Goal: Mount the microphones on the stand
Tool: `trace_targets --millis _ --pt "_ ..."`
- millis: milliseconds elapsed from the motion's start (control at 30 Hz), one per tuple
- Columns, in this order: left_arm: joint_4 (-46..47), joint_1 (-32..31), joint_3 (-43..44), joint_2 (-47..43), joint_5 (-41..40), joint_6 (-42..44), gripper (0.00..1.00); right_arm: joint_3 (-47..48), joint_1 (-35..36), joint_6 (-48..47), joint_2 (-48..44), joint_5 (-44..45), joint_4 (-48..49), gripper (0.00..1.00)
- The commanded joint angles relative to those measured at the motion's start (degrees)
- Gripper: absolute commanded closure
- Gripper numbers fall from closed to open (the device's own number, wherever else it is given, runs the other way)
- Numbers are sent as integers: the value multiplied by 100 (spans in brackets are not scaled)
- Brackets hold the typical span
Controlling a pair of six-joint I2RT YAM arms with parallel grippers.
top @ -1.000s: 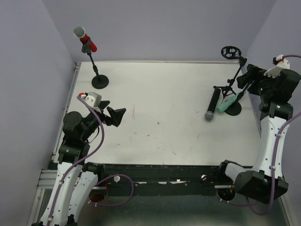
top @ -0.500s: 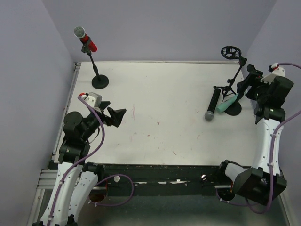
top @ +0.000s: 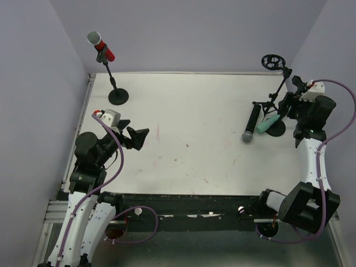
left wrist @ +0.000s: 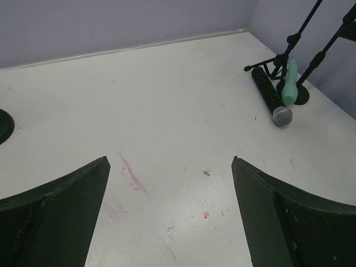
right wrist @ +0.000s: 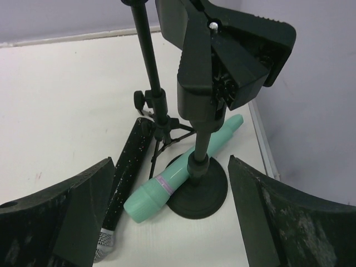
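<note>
The table (top: pixel 194 111) is a flat white matte slab that fills the middle of the top view, with faint reddish scuffs on it. The two arms rise from the bottom edge, with white shells, black joints and purple cables.

At the upper left of the top view, a thin black stand (top: pixel 113 78) on a round disc foot carries the red microphone (top: pixel 103 49). The microphone is clipped in at a tilt, with its grey mesh head uppermost.

At the right, a tripod stand (right wrist: pixel 151 89) and a disc-foot stand (right wrist: pixel 200 194) are close together. Both are slim black metal rods. The disc-foot stand has a chunky ribbed black plastic clip (right wrist: pixel 233 50) on top. A spoked black ring (top: pixel 272 61) sits high on one of the rods.

The black microphone (right wrist: pixel 125 167) lies flat on the table beside the tripod legs. Its body is a speckled cylinder, and its grey mesh head is toward the bottom of the right wrist view.

The mint-green microphone (right wrist: pixel 167 181) is smooth and tapered. It lies aslant with its body across the disc foot and touches it. Its fat head is at the lower left.

The left gripper (left wrist: pixel 169 167) hangs over bare table at the left of the top view. Its dark, rough-faced fingers (left wrist: pixel 61 194) are spread wide and hold nothing.

The right gripper (top: pixel 289 103) is by the two right-hand stands. Its jaws are also spread wide and empty, and they frame the green microphone and the disc foot without touching either.
</note>
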Motion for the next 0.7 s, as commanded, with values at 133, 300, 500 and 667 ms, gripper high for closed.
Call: trace_targets --millis 133,300,500,667 --pt "21 -2 -87 -29 99 80 2 -485 -36 -265 115 -122 1275 9" --pt "12 -2 -96 -11 91 89 2 -731 -36 -440 378 -60 2118 10" --pt "21 7 -105 6 82 98 2 -1038 -35 -564 651 -324 3032 18" --pt "39 7 -114 50 125 89 2 -1223 -35 -572 923 -359 3771 29"
